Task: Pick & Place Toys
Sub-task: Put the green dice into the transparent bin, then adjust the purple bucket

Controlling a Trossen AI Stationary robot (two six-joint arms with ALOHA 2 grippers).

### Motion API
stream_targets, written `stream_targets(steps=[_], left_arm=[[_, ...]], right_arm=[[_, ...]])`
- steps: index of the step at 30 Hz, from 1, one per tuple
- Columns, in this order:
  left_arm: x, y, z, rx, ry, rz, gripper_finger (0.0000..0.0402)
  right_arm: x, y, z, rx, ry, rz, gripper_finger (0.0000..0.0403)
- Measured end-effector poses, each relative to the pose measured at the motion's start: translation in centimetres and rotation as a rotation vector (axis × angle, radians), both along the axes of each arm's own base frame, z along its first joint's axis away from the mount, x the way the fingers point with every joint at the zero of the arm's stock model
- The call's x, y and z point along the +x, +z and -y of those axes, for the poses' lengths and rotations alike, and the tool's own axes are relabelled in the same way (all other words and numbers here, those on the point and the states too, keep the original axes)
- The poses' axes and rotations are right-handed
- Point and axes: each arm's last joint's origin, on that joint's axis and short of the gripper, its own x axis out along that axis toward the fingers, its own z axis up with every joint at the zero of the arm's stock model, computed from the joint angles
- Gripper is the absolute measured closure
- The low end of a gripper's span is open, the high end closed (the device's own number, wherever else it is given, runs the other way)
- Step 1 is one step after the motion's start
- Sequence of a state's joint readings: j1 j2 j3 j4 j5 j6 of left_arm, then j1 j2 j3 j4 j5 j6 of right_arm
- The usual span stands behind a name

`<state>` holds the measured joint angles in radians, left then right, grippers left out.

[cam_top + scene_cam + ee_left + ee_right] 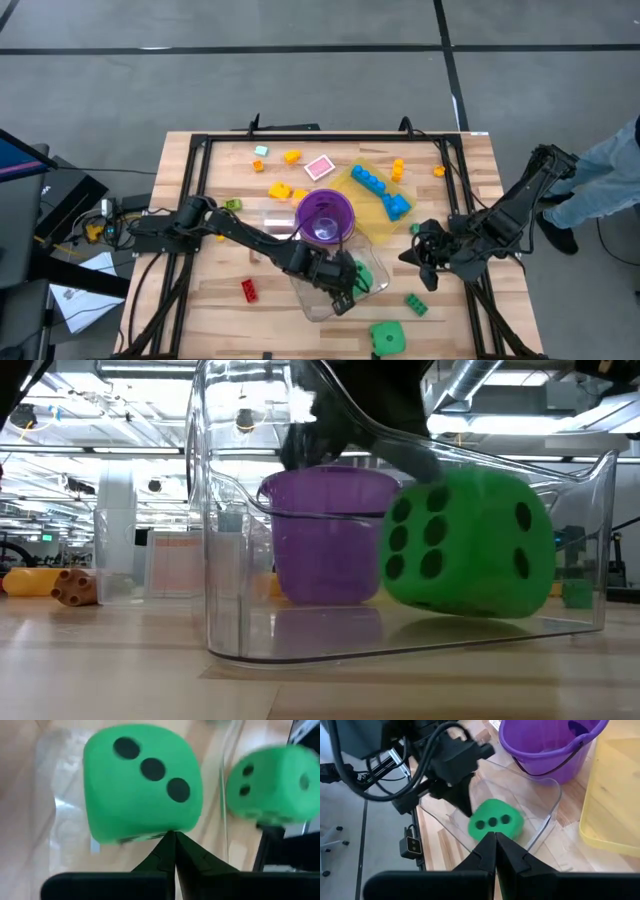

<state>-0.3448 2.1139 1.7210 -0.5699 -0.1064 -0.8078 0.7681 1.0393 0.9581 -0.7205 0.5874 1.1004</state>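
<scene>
A slatted wooden counter (210,300) with a black frame around its edge stands on a grey floor, and the level view looks past it into a bright hall with ceiling lights and ducts; a person's legs show beyond the counter's right edge. A clear plastic tub (322,296) lies near the front middle, and inside it sits a green black-dotted die (468,543), resting on the tub's floor, which suggests it has already been dropped where it belongs. The left gripper (345,278) hangs over that tub with its fingers clenched on nothing, just beside the die's top, probably because its load is already delivered. The right gripper (428,262) waits to the right of the tub, fingers likewise pinched together and empty, pointed toward the tub. Just behind the tub stands a purple bucket (325,214), and beyond that a yellow translucent tray (365,205) holding blue bricks (382,190). A second green die (387,336) sits at the near edge, not yet collected. Scattered on the bare wood are a red brick (249,290) at near left, a small green brick (416,304) at near right, yellow and orange bits (285,188) farther back, and a pink piece (319,167).
</scene>
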Motion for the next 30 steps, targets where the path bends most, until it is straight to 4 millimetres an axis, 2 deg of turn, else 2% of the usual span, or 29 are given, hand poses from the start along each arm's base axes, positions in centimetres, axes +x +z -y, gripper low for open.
stream_targets(steps=[5,16,18,21,24,28,30], left_arm=[[0.4,0.1,-0.9,-0.001,0.025,0.021,0.0401],[0.5,0.1,-1.1,-0.006,0.008,0.019,0.0401],[0.3,0.7,-1.1,-0.036,-0.01,0.019,0.0401],[-0.2,3.2,-0.9,-0.092,-0.049,0.087,0.0401],[-1.4,6.5,-1.0,-0.041,-0.031,0.184,0.0401],[-3.4,10.1,-2.5,0.14,0.141,0.268,0.0401],[-4.2,10.7,-4.1,0.216,0.242,0.236,0.0401]], right_arm=[[0.0,0.0,0.0,-0.004,-0.008,0.008,0.0403],[0.0,0.1,0.0,0.0,-0.009,0.016,0.0403],[-0.1,0.1,-0.2,0.0,-0.001,0.017,0.0403],[-0.4,0.4,-0.2,0.016,0.015,0.033,0.0403],[-0.8,0.7,-0.2,0.027,0.02,0.052,0.0403],[-1.2,1.2,0.3,0.04,0.007,0.081,0.0403],[-1.3,1.4,0.5,0.04,0.007,0.091,0.0403]])
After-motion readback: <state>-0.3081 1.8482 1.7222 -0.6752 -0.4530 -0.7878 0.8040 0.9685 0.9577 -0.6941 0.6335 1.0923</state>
